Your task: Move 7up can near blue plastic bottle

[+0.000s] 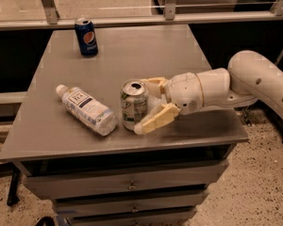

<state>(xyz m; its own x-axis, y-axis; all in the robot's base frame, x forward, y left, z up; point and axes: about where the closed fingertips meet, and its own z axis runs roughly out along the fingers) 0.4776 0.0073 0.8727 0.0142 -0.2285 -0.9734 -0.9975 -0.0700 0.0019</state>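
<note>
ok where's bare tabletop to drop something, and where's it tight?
Widest bare patch: back right of the table, between the Pepsi can and the right edge, behind the arm. Also the left strip between Pepsi can and blue plastic bottle. Tight: front centre, where the open hand is at the 7up can just beside the bottle.

Near edge of the table (146, 46): 7up can (133, 102) just right of the blue plastic bottle (87, 109), gripper (142, 105) at the can from the right; at the back left, Pepsi can (86, 36).

Dim warm light, soft shadow beneath the claw (142, 105) open beside the 7up can (133, 102), pale sheen on tabletop (146, 51)
</note>
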